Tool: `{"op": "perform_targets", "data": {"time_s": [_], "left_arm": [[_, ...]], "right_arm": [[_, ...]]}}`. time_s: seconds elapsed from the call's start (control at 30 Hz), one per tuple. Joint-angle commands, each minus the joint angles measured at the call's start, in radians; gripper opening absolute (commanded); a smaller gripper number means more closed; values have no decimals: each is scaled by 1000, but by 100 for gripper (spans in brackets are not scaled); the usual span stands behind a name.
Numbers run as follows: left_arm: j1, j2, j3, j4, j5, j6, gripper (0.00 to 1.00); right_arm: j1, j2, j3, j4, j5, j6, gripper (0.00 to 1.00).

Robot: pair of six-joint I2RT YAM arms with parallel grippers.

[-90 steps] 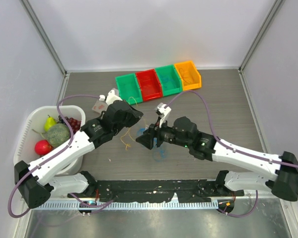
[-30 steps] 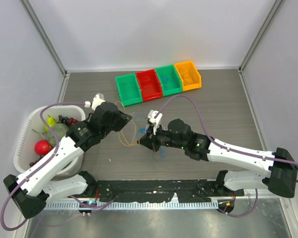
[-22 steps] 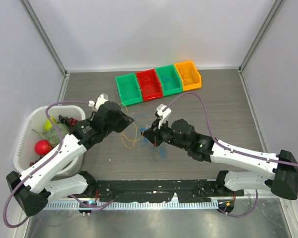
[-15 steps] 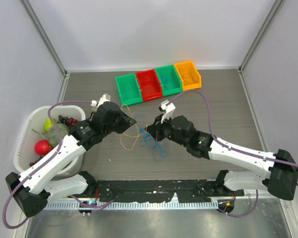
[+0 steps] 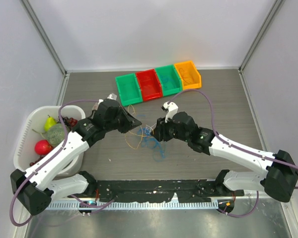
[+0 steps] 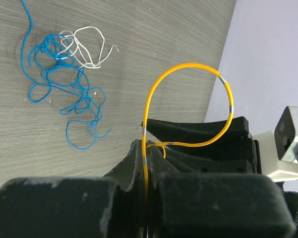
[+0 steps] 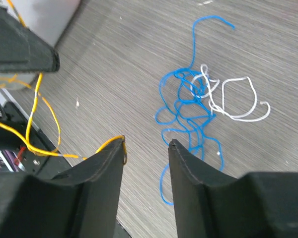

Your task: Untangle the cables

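Note:
My left gripper (image 6: 148,146) is shut on the orange-yellow cable (image 6: 188,64), which arcs up in a loop beyond the fingertips. In the top view that gripper (image 5: 137,121) hangs above the table's middle, with the yellow cable (image 5: 131,144) trailing below it. My right gripper (image 7: 147,144) is open; one end of the yellow cable (image 7: 107,144) rests against the tip of its left finger, not pinched. The blue cable (image 7: 184,99) lies in a loose tangle on the table just beyond the right fingertips, its top wound into the white cable (image 7: 246,119). From above, the right gripper (image 5: 155,131) faces the left one.
A row of small bins (image 5: 159,82), green, red, green and orange, stands at the back. A white basket (image 5: 32,119) of fruit sits at the left beside the left arm. Purple hoses arc over both arms.
The right gripper has opened and let go of the yellow cable. The right gripper has drifted to the right, and the left one has moved slightly toward the front with the cable still in it.

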Motion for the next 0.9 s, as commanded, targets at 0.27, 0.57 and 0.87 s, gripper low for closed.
{"op": "perform_targets", "data": {"time_s": [0.27, 0.57, 0.87], "left_arm": [[16, 71, 76, -3, 22, 173, 0], [24, 85, 96, 3, 46, 194, 0], [24, 100, 116, -5, 109, 249, 0]], "right_arm": [[-6, -259, 87, -369, 44, -81, 72], [-6, -258, 141, -356, 132, -96, 71], [-8, -290, 158, -162, -120, -107, 74]]}}
